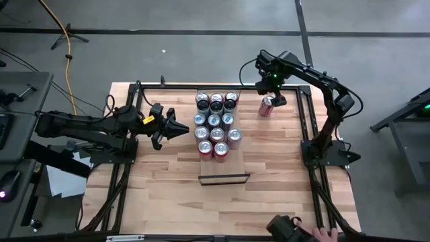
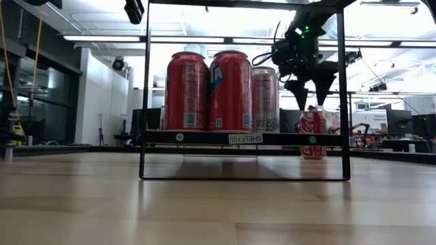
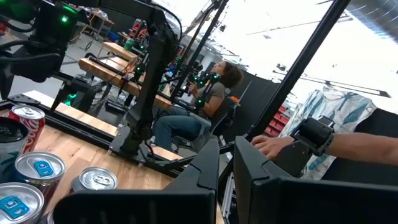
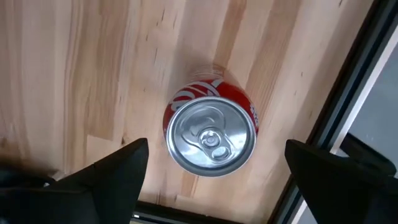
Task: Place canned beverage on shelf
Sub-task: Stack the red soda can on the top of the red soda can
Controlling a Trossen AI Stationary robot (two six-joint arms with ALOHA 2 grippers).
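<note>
Red lone can [image 1: 267,106] under spread right fingers [image 4: 112,177] — eleven cans [image 1: 216,124] clustered apart.

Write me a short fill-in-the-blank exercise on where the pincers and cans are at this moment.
1. The right pincer hangs directly above a lone ____ aluminium drink can standing upright on the striped wooden tabletop.
2. That pincer's fingers are ____, with the can untouched between them.
3. The left pincer, beside the cluster of cans, is ____.
4. The narrow pale wooden shelf with black end rails carries ____ cans.

Missing words: red; open; shut; eleven
</note>
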